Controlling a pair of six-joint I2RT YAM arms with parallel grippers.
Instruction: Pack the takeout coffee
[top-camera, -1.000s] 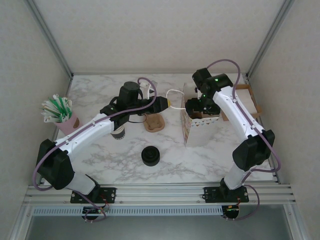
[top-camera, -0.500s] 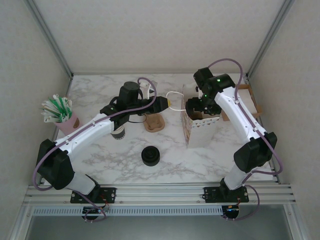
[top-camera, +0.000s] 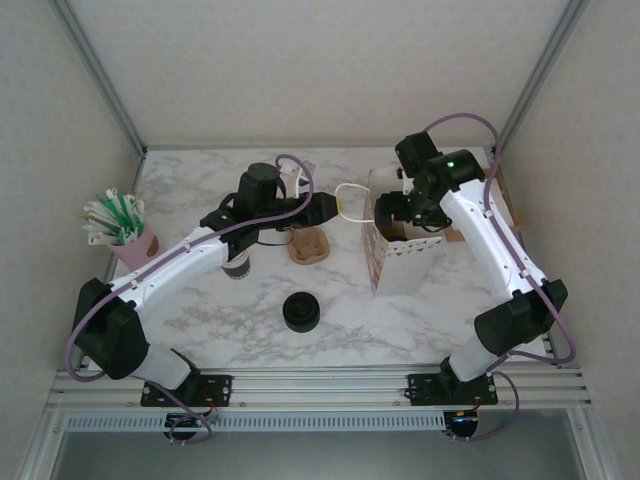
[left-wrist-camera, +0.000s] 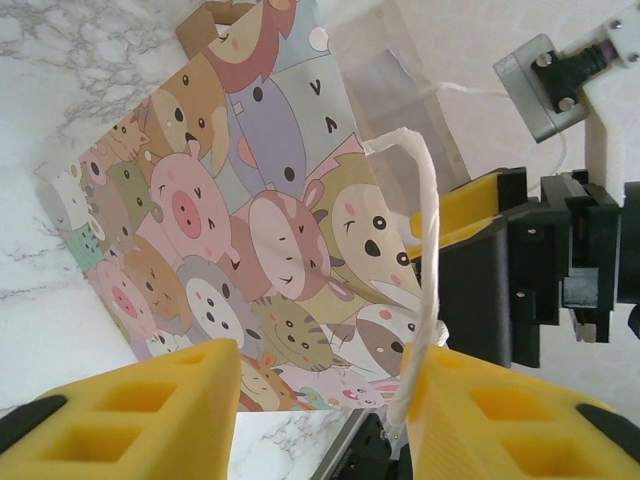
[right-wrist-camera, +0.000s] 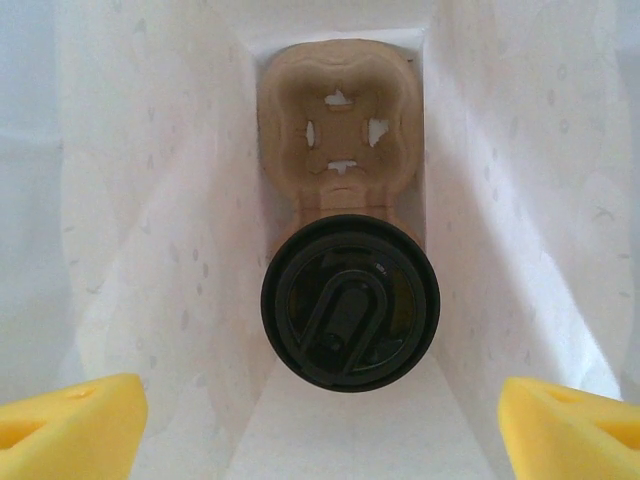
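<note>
The takeout coffee (right-wrist-camera: 350, 302), seen from above as a round black lid, stands in a brown pulp carrier (right-wrist-camera: 340, 130) at the bottom of the paper bag (right-wrist-camera: 160, 200). My right gripper (right-wrist-camera: 320, 430) hangs open over the bag's mouth with nothing between its fingers; in the top view the right gripper (top-camera: 392, 212) is above the bag (top-camera: 385, 262). The bag's outside is printed with cartoon animals (left-wrist-camera: 250, 220). My left gripper (left-wrist-camera: 325, 395) is open beside the bag, and the white cord handle (left-wrist-camera: 428, 250) lies against its right finger (left-wrist-camera: 500, 410). In the top view the left gripper (top-camera: 340, 207) sits at the handle (top-camera: 350, 190).
A low black pile of lids (top-camera: 301, 311) sits front centre. A stack of cups (top-camera: 237, 262) stands under my left arm, with a spare pulp carrier (top-camera: 308, 245) beside it. A pink cup of stirrers (top-camera: 122, 230) stands far left. A cardboard tray (top-camera: 503, 200) lies back right.
My right arm has swung slightly back and to the right, its gripper still over the bag. The left arm has stayed at the handle.
</note>
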